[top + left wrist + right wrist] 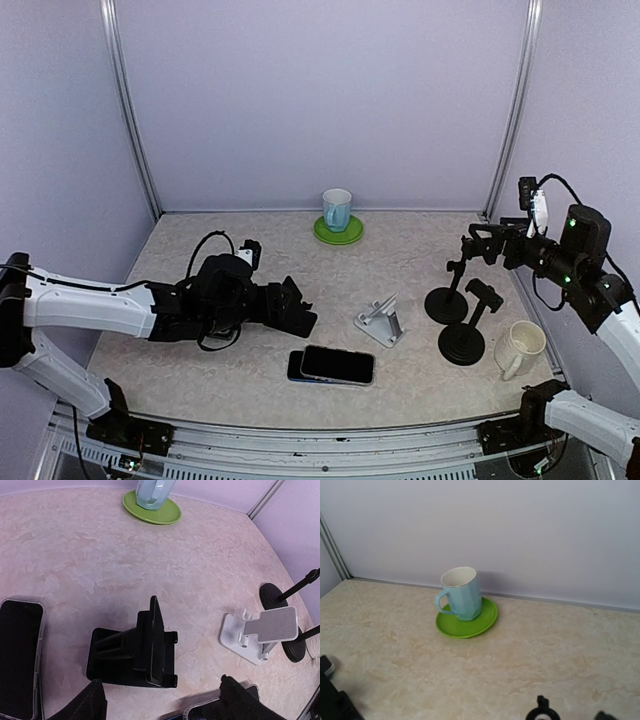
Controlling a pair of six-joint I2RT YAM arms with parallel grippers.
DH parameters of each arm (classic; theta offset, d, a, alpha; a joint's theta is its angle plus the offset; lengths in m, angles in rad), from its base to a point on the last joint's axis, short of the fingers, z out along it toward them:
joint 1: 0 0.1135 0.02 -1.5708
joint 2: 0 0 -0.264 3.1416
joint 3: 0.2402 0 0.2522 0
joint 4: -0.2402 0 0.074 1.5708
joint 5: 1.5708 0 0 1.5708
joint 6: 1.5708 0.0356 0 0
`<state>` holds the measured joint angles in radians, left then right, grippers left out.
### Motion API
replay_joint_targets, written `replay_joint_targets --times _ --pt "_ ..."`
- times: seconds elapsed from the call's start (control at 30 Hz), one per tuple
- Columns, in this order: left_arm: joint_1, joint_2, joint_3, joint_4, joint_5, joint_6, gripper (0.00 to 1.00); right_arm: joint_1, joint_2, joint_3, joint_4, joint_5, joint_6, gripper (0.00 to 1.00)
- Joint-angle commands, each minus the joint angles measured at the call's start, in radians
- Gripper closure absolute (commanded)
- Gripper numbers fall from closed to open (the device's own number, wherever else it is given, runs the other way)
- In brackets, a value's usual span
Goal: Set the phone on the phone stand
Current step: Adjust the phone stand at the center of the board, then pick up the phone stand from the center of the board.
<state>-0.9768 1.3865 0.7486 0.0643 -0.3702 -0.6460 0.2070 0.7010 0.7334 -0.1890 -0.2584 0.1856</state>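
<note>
- Top view: the phone [340, 364] lies flat, screen up, at the near middle of the table [200, 240], one end overlapping a second phone [296, 366]. The white stand [380, 323] sits just beyond it, apart from it.
- The left gripper [300, 318] hangs low just beside the phones, on their far left side, and holds nothing. The right gripper [478, 245] is raised on the far right, well apart from the phones, jaws wide and empty.
- Left wrist view: the two fingers [87, 705] stand well apart with nothing between them. A black stand [145, 652] rests on the table just ahead of the gap.
- A third phone [20, 655] lies flat at the left edge. The edges of the overlapped pair show at the bottom right, partly behind the other finger. Which stand the task means cannot be told.
- Right wrist view: a blue mug [462, 600] on a green saucer [480, 622] by the back wall. The fingertips barely show at the bottom edge, as do parts of a black stand, and no phone is in sight.
- Handling, as a judgement: the phone is likely stiff, thin and fairly dense, with slick glass that could slip or crack if dropped.
- Lying flat, it offers little edge. The best hold is probably across its two long sides near the middle, where the case adds friction. The end propped on the other phone may give the fingers a way under.
</note>
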Motion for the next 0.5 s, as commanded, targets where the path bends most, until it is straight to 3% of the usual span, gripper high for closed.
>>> replay_joint_targets --times 0.0,0.2,0.47 --pt "0.016 0.048 0.053 0.042 0.020 0.021 0.34 -0.011 -0.012 -0.005 0.008 -0.010 0.008 0.00" --pt "0.061 0.083 0.061 0.078 0.054 0.032 0.49 -0.011 -0.007 -0.003 0.010 -0.013 0.007 0.00" --pt "0.089 0.125 0.072 0.096 0.100 0.045 0.58 -0.012 0.007 -0.001 0.021 -0.013 0.006 0.00"
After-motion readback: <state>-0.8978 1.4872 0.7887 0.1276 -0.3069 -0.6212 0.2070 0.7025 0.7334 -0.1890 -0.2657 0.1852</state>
